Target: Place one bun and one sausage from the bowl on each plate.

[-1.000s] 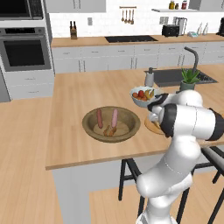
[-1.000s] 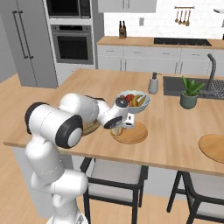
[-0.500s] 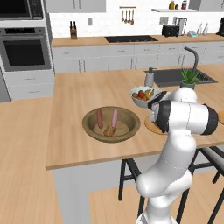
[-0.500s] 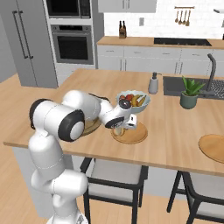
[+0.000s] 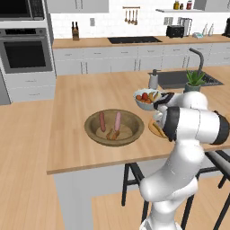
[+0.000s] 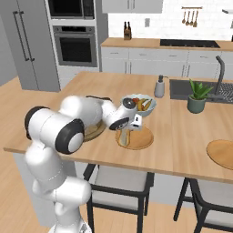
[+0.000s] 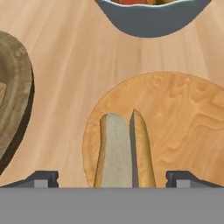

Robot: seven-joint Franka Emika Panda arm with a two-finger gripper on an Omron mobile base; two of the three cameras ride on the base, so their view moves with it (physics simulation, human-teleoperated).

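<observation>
The fingers stand wide apart, one tip at each lower corner of the hand view, and nothing is clamped between them. I read the gripper as released. The bun lies directly between the two tips, resting on the near plate, with a clear gap to each finger.

The bun is a split roll: a pale cut face on one half, a golden-brown crust on the other, and a dark slit between them. It sits close to the plate's edge on the side toward the wooden bowl, not at the centre.

In the left base view the bowl holds two pinkish sausages side by side and one more bun below them. The fruit bowl stands just behind the near plate. The second plate lies well apart, further along the counter.

Judged risks from here:
1. A sideways retreat could catch a fingertip on the bun and push it off the plate, since it lies near the rim.
2. A swing toward the wooden bowl could strike the fruit bowl, which is close to the wrist.
3. A sausage is round and smooth, so it may roll on the rimless plate once released.
</observation>
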